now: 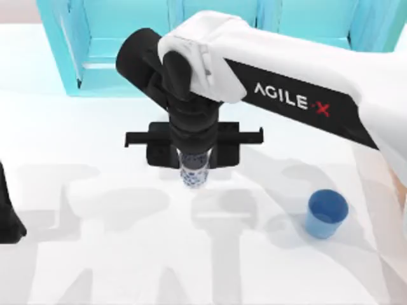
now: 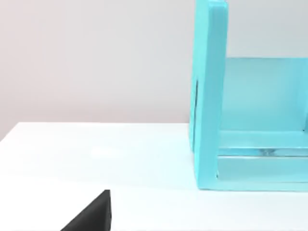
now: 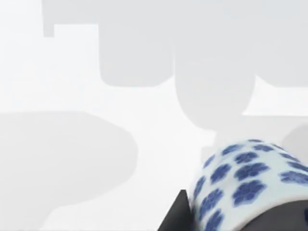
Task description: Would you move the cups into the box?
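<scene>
A white counter (image 1: 95, 267) seen from above, with a turquoise shelf (image 1: 114, 38) along its far edge. The right arm reaches in from the right and across the middle, and its tool (image 1: 194, 166) points straight down over the counter's centre, pinching the speckled cup (image 1: 194, 173) between its fingers. From the right wrist view the cup's white wall with blue flower-like spots (image 3: 245, 185) sits close against the dark tool body, and pale shadows lie on the counter beneath it, so the cup appears to hang clear of the surface; held from above like this, it is probably being carried, ready to travel over a wall and be lowered in. The plain blue cup (image 1: 327, 213) stands upright, mouth up, on the right part of the counter, well apart from the tool, so it still waits its turn. I cannot say from these views how near the carried cup is to the tan box. The left arm is parked at the counter's left edge, where a dark piece of it (image 1: 9, 219) shows; whether its tool is spread or pressed together I cannot tell. The left wrist view faces the shelf's end wall (image 2: 209, 96) across bare counter.
</scene>
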